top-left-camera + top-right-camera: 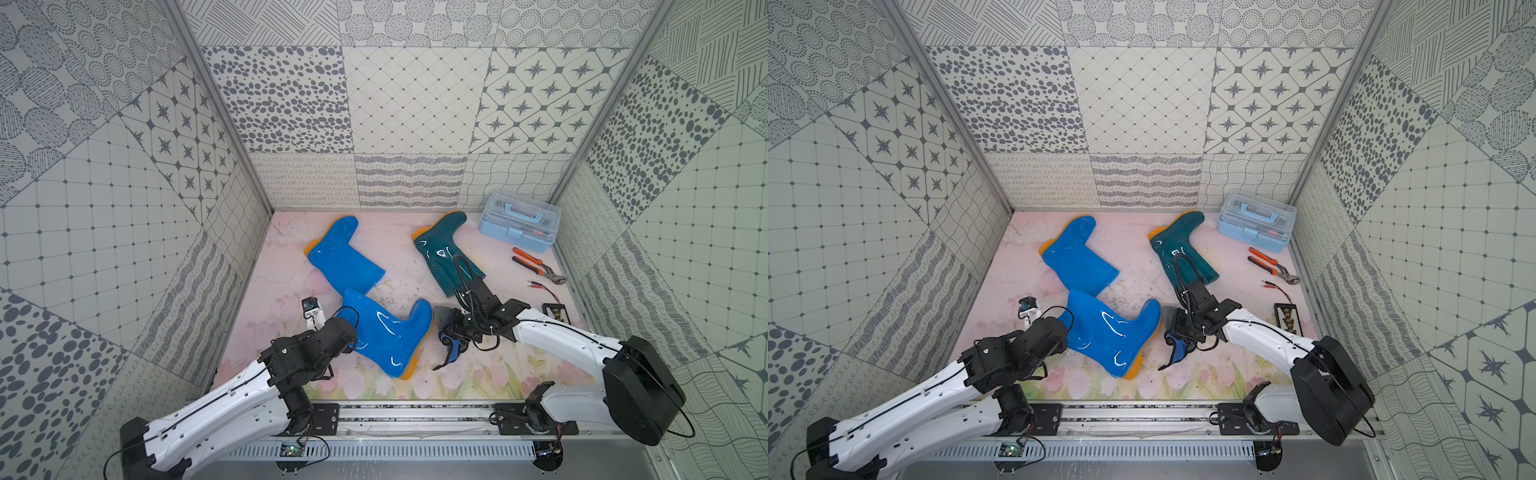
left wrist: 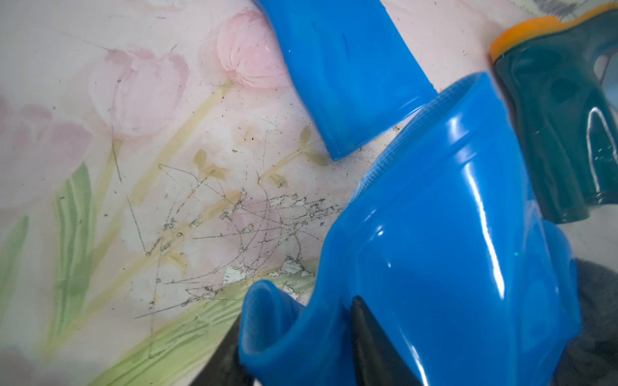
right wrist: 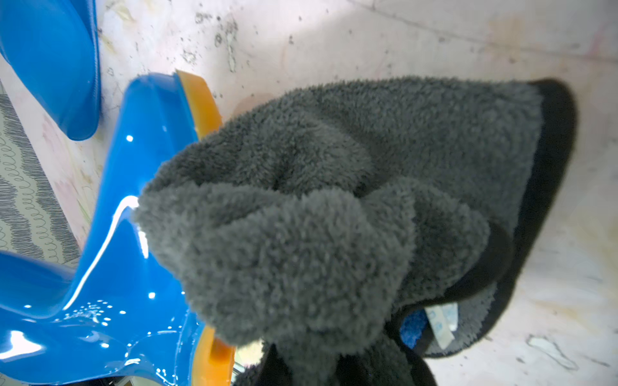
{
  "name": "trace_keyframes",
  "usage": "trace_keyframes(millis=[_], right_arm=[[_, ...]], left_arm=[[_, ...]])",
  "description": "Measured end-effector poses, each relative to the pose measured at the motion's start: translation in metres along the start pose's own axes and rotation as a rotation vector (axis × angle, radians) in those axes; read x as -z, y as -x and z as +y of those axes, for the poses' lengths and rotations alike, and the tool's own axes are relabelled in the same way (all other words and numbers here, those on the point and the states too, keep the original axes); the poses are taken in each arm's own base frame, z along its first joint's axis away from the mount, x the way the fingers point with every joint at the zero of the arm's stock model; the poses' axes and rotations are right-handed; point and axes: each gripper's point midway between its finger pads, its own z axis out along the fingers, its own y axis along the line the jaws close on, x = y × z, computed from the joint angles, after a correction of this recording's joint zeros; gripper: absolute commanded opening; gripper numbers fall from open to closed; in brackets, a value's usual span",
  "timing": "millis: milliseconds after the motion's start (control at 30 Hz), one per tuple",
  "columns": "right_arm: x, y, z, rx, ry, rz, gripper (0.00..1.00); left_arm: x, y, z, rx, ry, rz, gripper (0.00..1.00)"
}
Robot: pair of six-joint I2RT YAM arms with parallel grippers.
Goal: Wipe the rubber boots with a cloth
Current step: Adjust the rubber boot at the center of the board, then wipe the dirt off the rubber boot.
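Floral counter (image 1: 519, 365) before me, bearing: far blue boot (image 1: 343, 257), near blue boot (image 1: 386, 336), teal boot (image 1: 444, 253), pale-blue toolbox (image 1: 517, 226), orange-handled pliers (image 1: 536, 266).

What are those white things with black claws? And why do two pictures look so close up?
They are two robot arms. Two pictures look down from a camera above. The close-ups come from a little camera on each arm's wrist. On the flowery table lie a near blue boot, a far blue boot, a green boot, a toolbox and pliers. The right gripper is shut on a fluffy grey cloth. The left gripper has its fingers either side of the near blue boot's top edge; whether it is squeezing, I cannot tell.
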Motion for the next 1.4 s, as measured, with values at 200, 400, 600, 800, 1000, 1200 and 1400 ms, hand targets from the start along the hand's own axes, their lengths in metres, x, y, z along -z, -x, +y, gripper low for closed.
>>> trace_keyframes(millis=[200, 400, 600, 800, 1000, 1200, 1400], right_arm=[[-0.001, 0.009, 0.011, 0.008, 0.023, -0.017, 0.00], [-0.001, 0.011, 0.014, 0.009, 0.028, -0.018, 0.00], [-0.004, 0.014, 0.023, 0.016, 0.060, -0.017, 0.00], [-0.004, 0.013, 0.029, 0.026, 0.088, -0.021, 0.00], [0.009, 0.019, 0.022, 0.001, 0.110, -0.046, 0.00], [0.027, 0.038, 0.003, -0.050, 0.119, -0.082, 0.00], [0.053, 0.049, -0.011, -0.049, 0.098, -0.126, 0.00]], left_arm=[[0.017, 0.010, -0.006, -0.066, -0.003, 0.026, 0.79], [0.038, 0.019, -0.007, -0.096, -0.058, 0.033, 0.56], [0.032, -0.004, -0.016, -0.183, -0.114, 0.132, 0.54], [-0.015, -0.069, -0.031, -0.281, -0.107, 0.355, 0.38], [-0.042, -0.110, -0.076, -0.322, -0.200, 0.489, 0.35], [-0.058, -0.138, -0.136, -0.378, -0.271, 0.556, 0.34], [-0.069, -0.149, -0.228, -0.405, -0.417, 0.581, 0.36]])
